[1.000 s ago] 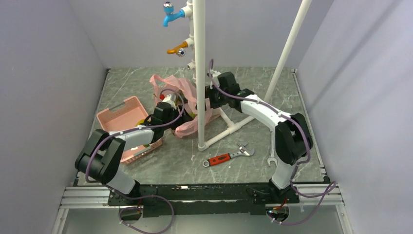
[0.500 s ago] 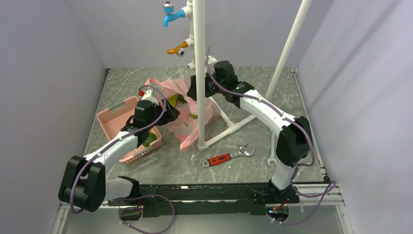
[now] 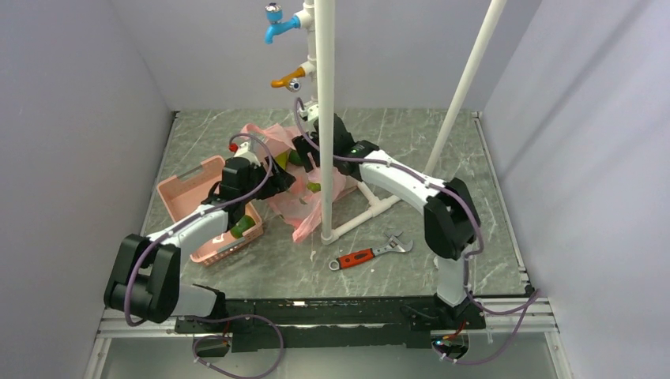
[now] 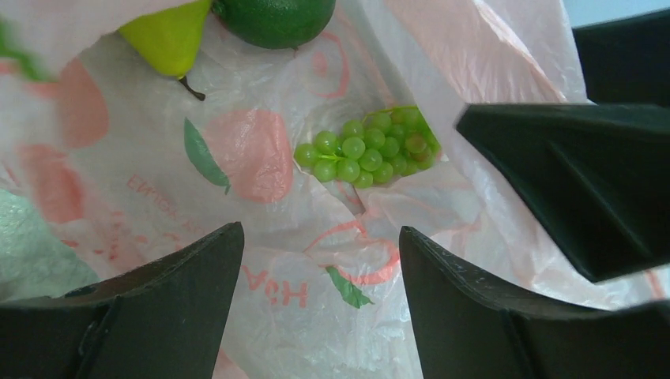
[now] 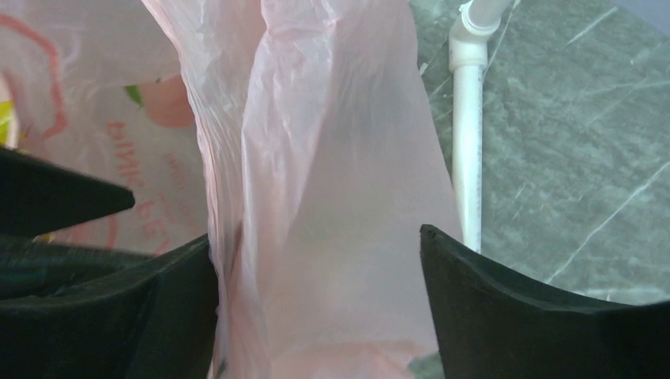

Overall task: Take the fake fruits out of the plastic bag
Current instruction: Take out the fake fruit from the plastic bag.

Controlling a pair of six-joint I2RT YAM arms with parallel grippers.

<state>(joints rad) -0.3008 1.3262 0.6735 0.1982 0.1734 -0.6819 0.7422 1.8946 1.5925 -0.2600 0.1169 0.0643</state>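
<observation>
One grey marble table [image 3: 474, 158], walled on three sides. On it, white pipe frame [image 3: 324, 118] with blue tap [image 3: 272, 22] and orange tap [image 3: 286, 80] high up. Next, left arm [image 3: 190, 229] and right arm [image 3: 403, 178], both stretched to the far middle, meeting at the plastic bag [image 3: 304, 225]: pink, translucent, crumpled at the upright pipe, mostly to its left. Just left of the bag, pink slotted basket [image 3: 186, 193] with one green fruit [image 3: 242, 226] inside. Over the bag's spread mouth, left gripper [image 4: 320, 237], jaws wide, printed film and fruits below. At the bag's side, right gripper [image 5: 316, 237], likewise wide, a hanging fold of film filling the gap. Near the pipe's foot, red-handled wrench [image 3: 367, 254] on bare marble. Inside the bag, fake fruits [image 4: 348, 146]: dark green round one [image 4: 276, 12], yellow-green pear [image 4: 170, 35], small grape bunch [image 4: 387, 138].
</observation>
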